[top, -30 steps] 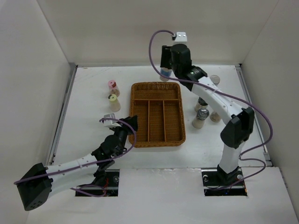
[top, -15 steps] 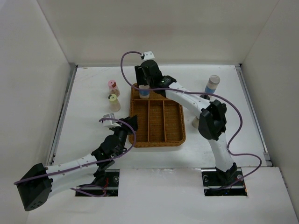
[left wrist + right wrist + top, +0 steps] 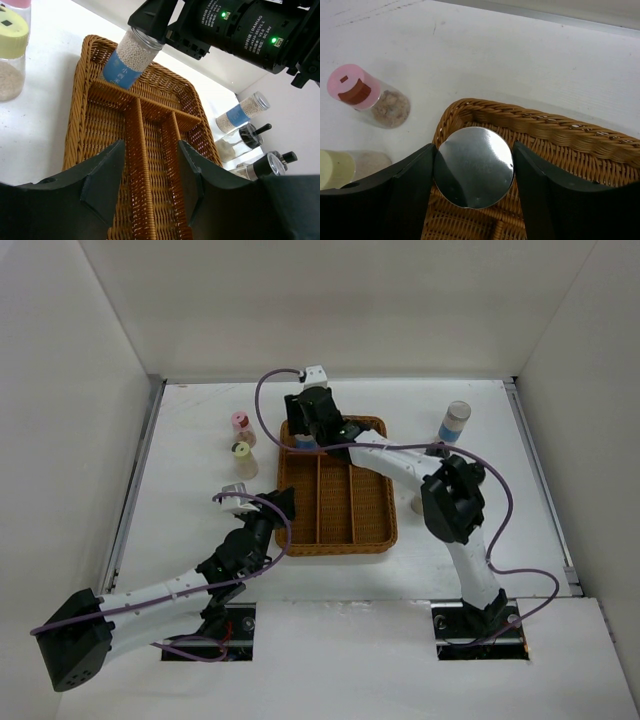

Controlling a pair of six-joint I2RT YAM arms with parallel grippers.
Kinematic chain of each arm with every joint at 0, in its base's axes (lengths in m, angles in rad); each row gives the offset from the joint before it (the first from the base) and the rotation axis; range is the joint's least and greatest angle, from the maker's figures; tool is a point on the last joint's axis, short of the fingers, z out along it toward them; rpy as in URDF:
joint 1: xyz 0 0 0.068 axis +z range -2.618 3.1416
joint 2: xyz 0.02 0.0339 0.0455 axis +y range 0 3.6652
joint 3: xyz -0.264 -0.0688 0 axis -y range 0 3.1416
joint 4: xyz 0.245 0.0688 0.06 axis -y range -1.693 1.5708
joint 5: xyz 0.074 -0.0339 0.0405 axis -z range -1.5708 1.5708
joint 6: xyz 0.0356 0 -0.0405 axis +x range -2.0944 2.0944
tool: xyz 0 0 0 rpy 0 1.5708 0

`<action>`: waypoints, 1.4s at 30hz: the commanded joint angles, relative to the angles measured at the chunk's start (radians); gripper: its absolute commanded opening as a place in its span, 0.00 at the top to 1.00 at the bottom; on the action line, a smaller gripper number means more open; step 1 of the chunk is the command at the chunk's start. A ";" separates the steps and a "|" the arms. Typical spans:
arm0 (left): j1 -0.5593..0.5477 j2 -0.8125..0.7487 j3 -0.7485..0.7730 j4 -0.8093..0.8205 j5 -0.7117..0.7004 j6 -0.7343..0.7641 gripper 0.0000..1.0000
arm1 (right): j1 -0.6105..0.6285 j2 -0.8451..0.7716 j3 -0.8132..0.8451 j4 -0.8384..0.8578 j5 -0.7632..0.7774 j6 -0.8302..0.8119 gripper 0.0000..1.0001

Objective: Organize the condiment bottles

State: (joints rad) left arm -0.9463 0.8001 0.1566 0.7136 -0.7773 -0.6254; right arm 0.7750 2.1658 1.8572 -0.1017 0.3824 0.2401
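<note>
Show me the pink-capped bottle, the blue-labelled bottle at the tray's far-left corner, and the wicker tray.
pink-capped bottle [image 3: 353, 86]: right wrist view, on its pink cap.
blue-labelled bottle [image 3: 121, 69]: left wrist view, on its blue label.
wicker tray [image 3: 340, 548]: top external view, on its near rim.

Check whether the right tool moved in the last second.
Yes. The right tool, shut on the blue-labelled bottle, swung left from beyond the wicker tray's far edge to its far left corner.

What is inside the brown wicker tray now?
One blue-labelled bottle, tilted in the right gripper, dips into the far cross compartment of the tray. The long compartments show nothing. The divider hides its base, so contact is unclear.
</note>
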 commanded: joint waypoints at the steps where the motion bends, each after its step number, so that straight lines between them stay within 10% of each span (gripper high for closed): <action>1: 0.007 -0.004 -0.006 0.032 0.012 -0.011 0.56 | 0.020 -0.061 -0.029 0.056 -0.008 0.036 0.28; 13: 0.005 -0.006 -0.008 0.032 0.013 -0.011 0.55 | -0.025 -0.351 -0.194 0.100 0.009 0.027 0.09; 22: -0.009 0.017 0.011 0.032 0.033 0.007 0.53 | -0.353 -0.653 -0.529 0.063 0.185 0.016 0.38; 28: -0.006 0.060 0.026 0.032 0.061 0.003 0.52 | -0.544 -0.604 -0.556 -0.038 0.245 -0.009 0.09; 42: 0.002 0.093 0.035 0.035 0.073 0.003 0.51 | -0.685 -0.440 -0.512 0.002 0.036 0.024 0.05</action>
State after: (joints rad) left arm -0.9493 0.8925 0.1570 0.7074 -0.7109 -0.6266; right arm 0.1120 1.7046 1.3067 -0.1429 0.4656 0.2531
